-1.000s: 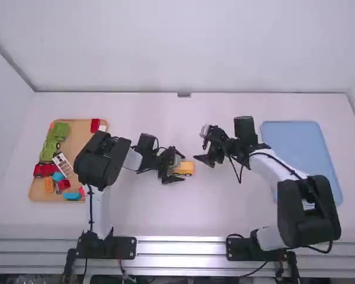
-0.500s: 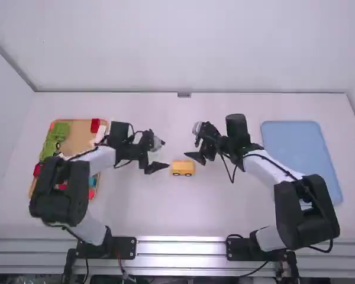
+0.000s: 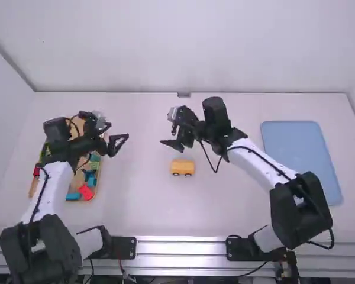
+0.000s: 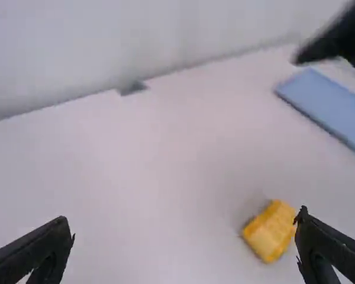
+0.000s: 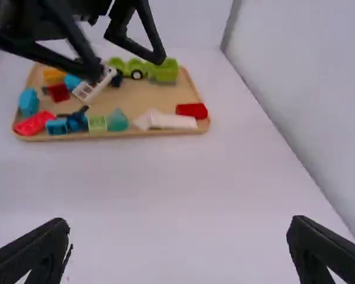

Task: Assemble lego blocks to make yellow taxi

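The yellow taxi body [image 3: 182, 167] with its wheels stands alone on the middle of the table. My left gripper [image 3: 119, 144] is beside the parts tray's right side, well left of the taxi. In the left wrist view the left gripper [image 4: 184, 245] is wide open, and the yellow block [image 4: 270, 231] lies beyond its right finger. My right gripper [image 3: 168, 143] hovers just behind the taxi, not touching it. Its fingers stand wide apart with nothing between them, as the right wrist view of the right gripper [image 5: 178, 242] confirms.
A wooden tray [image 5: 165, 131] at the left holds several loose blocks, among them a red block [image 5: 191, 110], a white one [image 5: 173, 121] and green vehicle pieces [image 5: 163, 70]. The left arm partly covers it. A blue tray [image 3: 302, 160] lies at the right.
The left gripper moved away left to the wooden tray. The right gripper shifted left and away from the camera. The taxi stayed in place.
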`<state>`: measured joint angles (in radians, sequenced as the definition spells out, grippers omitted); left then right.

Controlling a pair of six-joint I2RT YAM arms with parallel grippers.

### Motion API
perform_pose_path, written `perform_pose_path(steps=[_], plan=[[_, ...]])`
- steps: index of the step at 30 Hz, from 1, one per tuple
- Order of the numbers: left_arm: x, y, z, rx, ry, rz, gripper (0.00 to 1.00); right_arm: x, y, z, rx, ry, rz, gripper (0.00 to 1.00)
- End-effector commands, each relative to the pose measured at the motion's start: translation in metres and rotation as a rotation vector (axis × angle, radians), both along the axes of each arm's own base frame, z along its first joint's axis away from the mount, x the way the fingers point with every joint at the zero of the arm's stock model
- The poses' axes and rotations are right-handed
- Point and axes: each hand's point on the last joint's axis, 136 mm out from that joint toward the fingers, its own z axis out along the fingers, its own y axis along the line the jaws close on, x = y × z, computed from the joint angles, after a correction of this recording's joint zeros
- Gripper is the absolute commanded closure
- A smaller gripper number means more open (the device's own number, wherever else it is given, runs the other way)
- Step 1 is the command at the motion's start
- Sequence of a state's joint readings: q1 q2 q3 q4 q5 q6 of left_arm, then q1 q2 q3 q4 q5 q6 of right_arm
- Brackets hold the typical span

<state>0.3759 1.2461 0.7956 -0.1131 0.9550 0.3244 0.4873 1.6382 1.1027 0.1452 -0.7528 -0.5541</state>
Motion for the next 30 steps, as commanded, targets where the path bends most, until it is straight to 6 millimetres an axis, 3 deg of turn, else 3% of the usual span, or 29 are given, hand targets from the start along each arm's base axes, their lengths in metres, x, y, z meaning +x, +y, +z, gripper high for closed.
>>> perform_pose_path(steps=[1, 4, 8, 9, 12, 16, 17, 20, 23, 30], plan=[[0.003, 0.035, 0.007, -0.147, 0.152, 0.305, 0.01, 0.005, 0.022, 0.007, 0.014, 0.012, 0.055, 0.02], [-0.003, 0.065, 0.016, -0.105, 0.147, 0.516, 0.01, 0.008, 0.051, 0.01, 0.004, 0.056, 0.115, 0.02], [-0.025, 0.087, 0.033, -0.102, 0.142, 0.737, 0.01, 0.015, 0.082, 0.009, -0.055, 0.099, 0.144, 0.02], [-0.025, 0.087, 0.033, -0.102, 0.142, 0.737, 0.01, 0.015, 0.082, 0.009, -0.055, 0.099, 0.144, 0.02], [-0.05, 0.106, 0.045, -0.09, 0.122, 0.915, 0.01, 0.004, 0.098, 0.016, -0.084, 0.072, 0.216, 0.02], [-0.078, 0.132, 0.048, -0.085, 0.14, 1.122, 0.01, 0.0, 0.107, 0.023, -0.072, 0.056, 0.232, 0.02], [-0.093, 0.143, 0.048, -0.085, 0.167, 1.219, 0.01, 0.0, 0.109, 0.025, -0.063, 0.043, 0.234, 0.02], [-0.107, 0.151, 0.05, -0.086, 0.204, 1.299, 0.01, -0.002, 0.11, 0.027, -0.053, 0.037, 0.248, 0.02], [-0.133, 0.173, 0.053, -0.061, 0.291, 1.458, 0.01, -0.016, 0.113, 0.038, 0.007, 0.054, 0.335, 0.02], [-0.148, 0.202, 0.056, -0.043, 0.421, 1.589, 0.01, -0.026, 0.119, 0.043, 0.032, 0.049, 0.38, 0.02]])
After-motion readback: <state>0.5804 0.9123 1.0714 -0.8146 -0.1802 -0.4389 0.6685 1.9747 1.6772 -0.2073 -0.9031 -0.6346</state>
